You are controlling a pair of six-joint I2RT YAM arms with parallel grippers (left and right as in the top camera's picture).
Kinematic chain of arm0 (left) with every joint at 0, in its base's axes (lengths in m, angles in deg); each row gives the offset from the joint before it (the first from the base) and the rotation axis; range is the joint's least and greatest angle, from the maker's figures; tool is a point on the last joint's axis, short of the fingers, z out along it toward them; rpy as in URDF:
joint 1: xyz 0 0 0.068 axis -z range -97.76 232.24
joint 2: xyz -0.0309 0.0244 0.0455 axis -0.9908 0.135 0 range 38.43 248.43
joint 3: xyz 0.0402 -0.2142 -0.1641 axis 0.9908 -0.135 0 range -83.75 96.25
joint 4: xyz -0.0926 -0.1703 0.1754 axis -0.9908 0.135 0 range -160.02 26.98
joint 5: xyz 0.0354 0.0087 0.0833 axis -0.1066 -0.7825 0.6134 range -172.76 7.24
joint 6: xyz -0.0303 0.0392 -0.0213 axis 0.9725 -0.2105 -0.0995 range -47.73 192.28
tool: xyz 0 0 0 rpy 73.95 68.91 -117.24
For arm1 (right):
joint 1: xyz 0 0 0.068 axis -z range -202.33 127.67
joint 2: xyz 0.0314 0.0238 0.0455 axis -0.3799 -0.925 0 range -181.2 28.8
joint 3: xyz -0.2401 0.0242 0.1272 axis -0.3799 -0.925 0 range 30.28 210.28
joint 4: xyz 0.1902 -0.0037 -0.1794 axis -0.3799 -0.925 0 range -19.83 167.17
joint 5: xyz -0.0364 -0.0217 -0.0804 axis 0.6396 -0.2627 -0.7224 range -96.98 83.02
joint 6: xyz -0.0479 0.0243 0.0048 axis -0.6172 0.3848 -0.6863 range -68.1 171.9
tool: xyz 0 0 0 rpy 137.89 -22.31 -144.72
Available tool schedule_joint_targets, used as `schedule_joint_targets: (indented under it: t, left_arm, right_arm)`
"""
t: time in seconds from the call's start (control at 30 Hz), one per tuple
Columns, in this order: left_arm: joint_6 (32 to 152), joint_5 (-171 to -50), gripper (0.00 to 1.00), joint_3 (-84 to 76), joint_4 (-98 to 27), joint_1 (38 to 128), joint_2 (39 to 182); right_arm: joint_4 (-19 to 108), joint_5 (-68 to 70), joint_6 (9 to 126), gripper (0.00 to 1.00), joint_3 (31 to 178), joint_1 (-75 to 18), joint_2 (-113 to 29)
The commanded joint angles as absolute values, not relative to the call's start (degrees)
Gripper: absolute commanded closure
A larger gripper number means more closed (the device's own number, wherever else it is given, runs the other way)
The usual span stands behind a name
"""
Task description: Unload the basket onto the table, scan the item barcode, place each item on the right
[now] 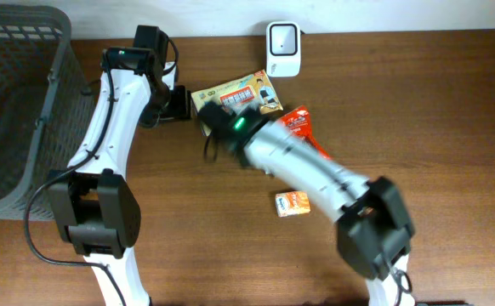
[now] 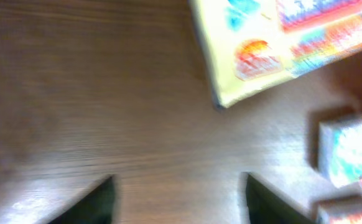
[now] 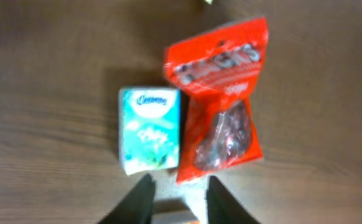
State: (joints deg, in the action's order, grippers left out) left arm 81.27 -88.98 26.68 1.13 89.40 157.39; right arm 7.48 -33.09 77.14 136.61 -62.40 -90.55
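Observation:
The white barcode scanner (image 1: 282, 38) stands at the table's far edge. A yellow printed box (image 1: 239, 93) lies in front of it, seen blurred in the left wrist view (image 2: 274, 43). My left gripper (image 2: 178, 193) hovers open over bare wood left of that box, nothing between its fingers. A red snack pouch (image 3: 221, 99) and a teal tissue pack (image 3: 150, 130) lie side by side ahead of my right gripper (image 3: 176, 186). Its jaws stand narrowly apart, with table showing between the tips. An orange-edged box (image 3: 178, 218) shows low between them; contact is unclear.
A dark mesh basket (image 1: 18, 102) fills the left side of the table. A small orange box (image 1: 292, 204) lies beside the right arm. The red pouch (image 1: 303, 127) is partly covered by that arm in the overhead view.

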Motion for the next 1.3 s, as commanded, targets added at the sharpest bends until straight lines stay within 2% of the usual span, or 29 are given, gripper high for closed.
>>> schedule_joint_targets:
  t: [0.0,0.07,0.23,0.27,0.3,0.53,0.63,0.87,1.17,1.27]
  left_arm:
    - [74.41,-102.62,0.80,24.12,2.31,90.23,157.39]
    - [72.15,-106.95,1.00,22.48,2.49,91.28,157.39]
    - [72.20,-114.64,1.00,16.95,-1.56,95.87,157.41]
    - [72.22,-115.84,1.00,15.68,-3.52,97.07,157.48]
    - [72.24,-117.68,1.00,13.59,-6.95,98.86,157.48]
    - [81.99,-118.79,1.00,3.27,-28.50,106.82,157.58]
    - [84.55,-116.98,1.00,0.23,-33.64,108.17,157.76]
    - [87.96,-105.22,1.00,-1.17,-34.93,108.44,161.37]
    - [90.06,-99.36,1.00,-1.17,-34.60,108.33,161.87]
    - [94.38,-94.29,1.00,-1.17,-33.47,108.30,161.87]
  right_arm:
    - [2.74,-10.84,76.77,0.75,145.46,-51.78,-90.39]
    - [0.81,-3.10,72.61,0.75,148.17,-46.75,-90.39]
    - [-2.01,3.35,70.56,0.64,149.17,-35.56,-90.50]
    - [-2.77,3.37,70.56,0.54,149.17,-33.68,-90.50]
    - [-3.73,3.37,70.56,0.50,149.17,-31.87,-90.50]
    - [-5.15,3.30,70.54,0.49,149.11,-27.76,-90.52]
    - [-5.15,3.33,70.54,0.49,149.11,-27.95,-90.52]
    - [-5.18,3.30,70.54,0.49,149.11,-27.98,-90.52]
    - [-6.05,2.91,70.51,0.49,149.11,-27.98,-90.52]
    - [-6.79,2.91,70.51,0.49,149.09,-27.98,-90.52]
